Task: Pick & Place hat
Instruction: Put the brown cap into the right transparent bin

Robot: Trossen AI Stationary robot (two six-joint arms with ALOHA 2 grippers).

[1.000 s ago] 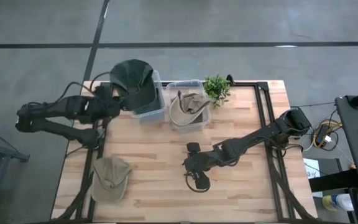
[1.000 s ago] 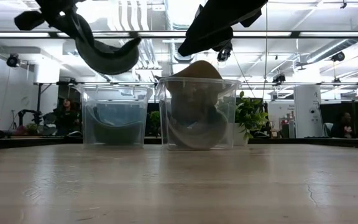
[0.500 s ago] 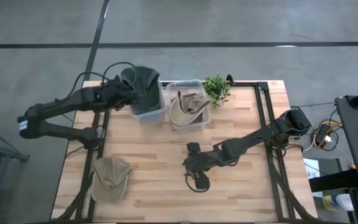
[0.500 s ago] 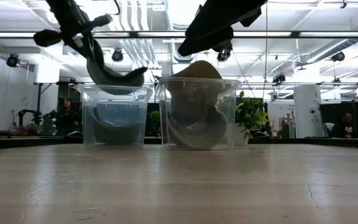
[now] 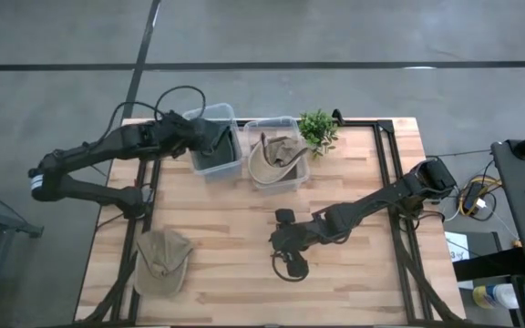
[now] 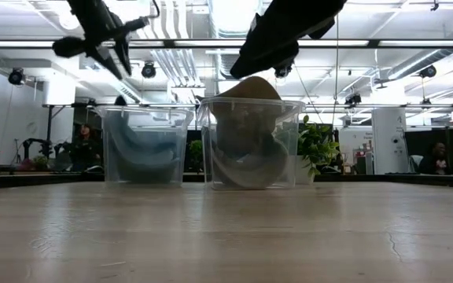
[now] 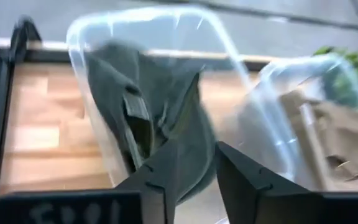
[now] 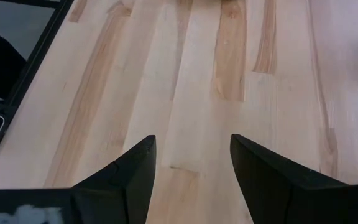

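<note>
A dark green hat [image 5: 219,146] lies inside the left clear bin [image 5: 210,111], slumped against its walls; it also shows in the low view [image 6: 141,153] and the left wrist view [image 7: 135,106]. My left gripper [image 7: 195,154] hovers over this bin, open and empty; in the low view [image 6: 118,49] it is above the rim. A tan hat [image 5: 160,261] lies flat on the table near the front left corner. My right gripper [image 8: 191,146] is open and empty over the bare wood at the table's middle [image 5: 290,264].
A second clear bin [image 5: 279,123] beside the first holds a tan hat [image 5: 276,157] that rises above its rim [image 6: 246,86]. A small green plant [image 5: 317,128] stands at the far edge right of the bins. Bare wood lies between the bins and the front edge.
My left gripper has carried the dark green hat from above the table's far left toward the left bin, lowered it in and let go. The hat has dropped from hanging below the fingers to lying inside the bin.
</note>
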